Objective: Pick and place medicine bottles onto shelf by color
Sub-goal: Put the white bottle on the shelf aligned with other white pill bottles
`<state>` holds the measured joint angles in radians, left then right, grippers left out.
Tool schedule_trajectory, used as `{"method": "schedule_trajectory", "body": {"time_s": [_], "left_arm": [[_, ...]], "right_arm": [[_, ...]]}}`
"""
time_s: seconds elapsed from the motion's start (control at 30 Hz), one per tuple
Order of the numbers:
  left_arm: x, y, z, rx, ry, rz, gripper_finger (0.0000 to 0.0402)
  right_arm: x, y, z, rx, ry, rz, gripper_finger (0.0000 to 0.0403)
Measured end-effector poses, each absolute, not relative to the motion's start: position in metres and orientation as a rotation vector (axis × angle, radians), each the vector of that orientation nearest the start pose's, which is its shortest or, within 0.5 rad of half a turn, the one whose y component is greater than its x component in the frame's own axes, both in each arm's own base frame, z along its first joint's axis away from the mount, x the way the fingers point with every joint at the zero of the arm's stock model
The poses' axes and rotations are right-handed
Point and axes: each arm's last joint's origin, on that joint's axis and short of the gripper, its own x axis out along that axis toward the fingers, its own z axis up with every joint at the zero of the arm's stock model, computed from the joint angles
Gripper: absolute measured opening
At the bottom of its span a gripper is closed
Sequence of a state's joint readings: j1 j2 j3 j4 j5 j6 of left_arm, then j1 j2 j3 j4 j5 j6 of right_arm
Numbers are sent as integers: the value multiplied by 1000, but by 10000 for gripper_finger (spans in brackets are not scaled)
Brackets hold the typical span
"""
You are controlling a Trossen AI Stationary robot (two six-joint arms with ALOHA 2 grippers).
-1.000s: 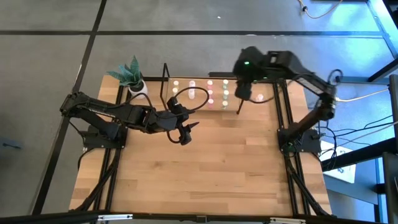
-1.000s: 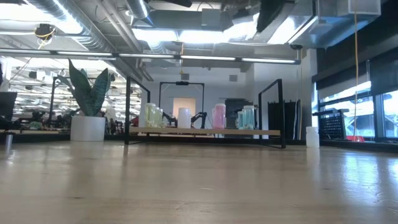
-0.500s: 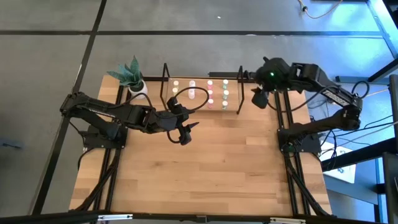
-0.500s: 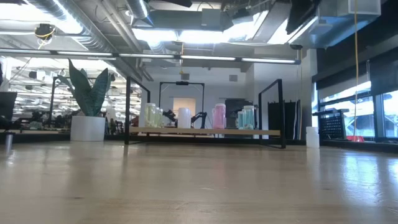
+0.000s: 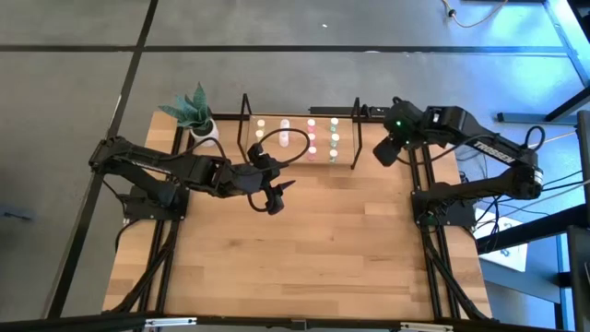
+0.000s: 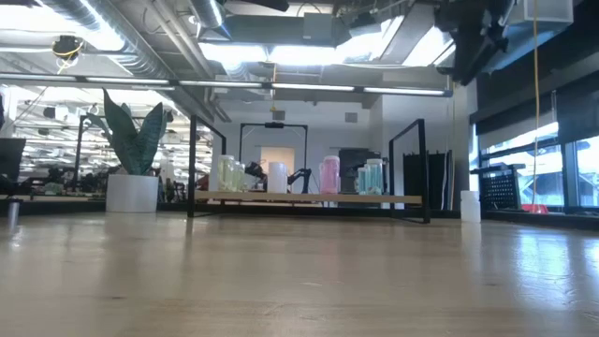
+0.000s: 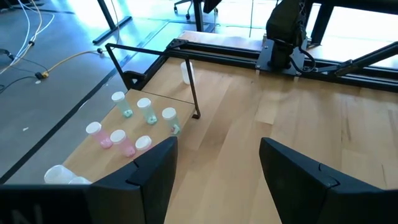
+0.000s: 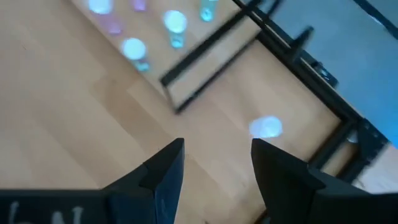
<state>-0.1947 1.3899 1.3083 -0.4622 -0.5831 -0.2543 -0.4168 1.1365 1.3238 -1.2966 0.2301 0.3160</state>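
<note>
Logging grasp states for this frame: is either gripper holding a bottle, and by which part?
Nothing is held. The left gripper and the right gripper both stand open and empty.

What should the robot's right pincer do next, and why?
Probably lower the right pincer toward the lone white bottle standing on the table, just past the shelf end. That pincer hovers open and empty near it, and the other bottles already stand on the shelf.
</note>
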Motion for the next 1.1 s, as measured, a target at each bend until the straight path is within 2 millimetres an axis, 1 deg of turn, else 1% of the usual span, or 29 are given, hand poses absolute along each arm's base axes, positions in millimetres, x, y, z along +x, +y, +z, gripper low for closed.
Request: {"method": "schedule_trajectory", "body": {"time_s": [0.1, 0.2, 0.3, 0.43, 0.6, 0.7, 0.83, 0.93, 1.1], "left_arm": [[298, -42, 356, -38, 453, 439, 221], [298, -42, 355, -39, 453, 439, 221], [298, -42, 355, -39, 453, 439, 221], [298, -42, 356, -38, 451, 442, 221], [298, -42, 356, -38, 449, 445, 221], [298, -42, 356, -39, 449, 445, 221], [298, -42, 356, -38, 449, 445, 221], [298, -42, 356, -37, 449, 446, 221], [299, -33, 356, -48, 447, 477, 221]], "right_arm": [[163, -82, 351, 345, 1060, -834, 188], [162, -83, 340, 320, 1101, -878, 188], [166, -89, 327, 380, 1071, -912, 188], [167, -106, 311, 495, 1046, -1019, 188], [161, -130, 300, 585, 1086, -1102, 188], [160, -143, 292, 650, 1126, -1092, 188], [163, -155, 282, 621, 1207, -1053, 188], [166, -158, 277, 629, 1232, -1056, 188], [167, -160, 274, 633, 1245, -1055, 188]]}}
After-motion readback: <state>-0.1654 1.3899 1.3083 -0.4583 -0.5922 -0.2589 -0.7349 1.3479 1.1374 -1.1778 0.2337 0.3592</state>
